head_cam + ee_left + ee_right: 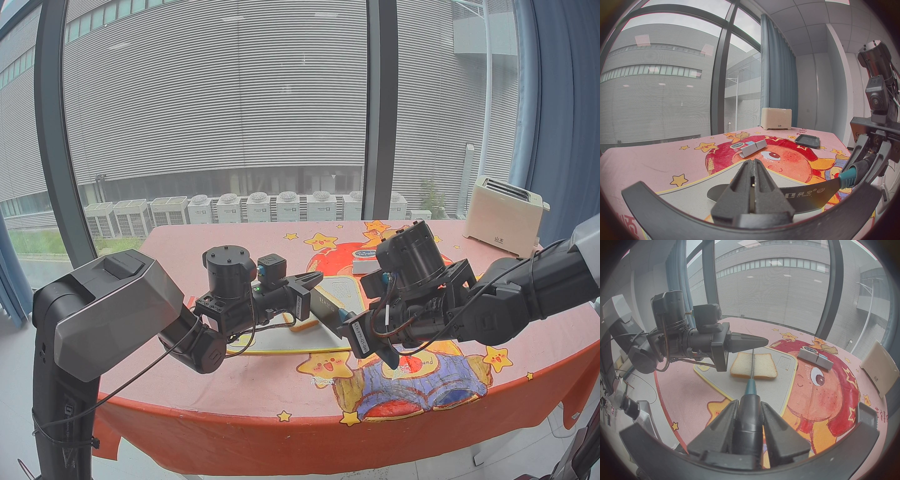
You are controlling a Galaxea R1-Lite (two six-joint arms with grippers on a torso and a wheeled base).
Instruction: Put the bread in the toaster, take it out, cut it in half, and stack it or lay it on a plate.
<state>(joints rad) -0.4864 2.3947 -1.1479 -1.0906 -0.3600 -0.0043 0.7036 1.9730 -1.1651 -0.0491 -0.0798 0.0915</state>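
Because the cut is meant to halve it, the bread [753, 365] is laid flat on the cutting board [770, 390], just below the centre of the head view, and the knife [751, 385] is held edge-down along its midline. The knife's handle is clamped tightly between the fingers of the right gripper [749, 405], so that the blade can be pressed down squarely. The left gripper [757, 341] is closed fully with nothing in it, its fingers resting across the back of the blade near its far end, probably so that the blade can be pressed down. Whether the blade is through the slice cannot be told, since the blade hides the line. The toaster [505, 215] is seen at the right edge of the head view, well apart from the board, and its part is judged done. One slice, one knife, one board, one toaster, one dark plate [807, 141] and two grippers are counted.
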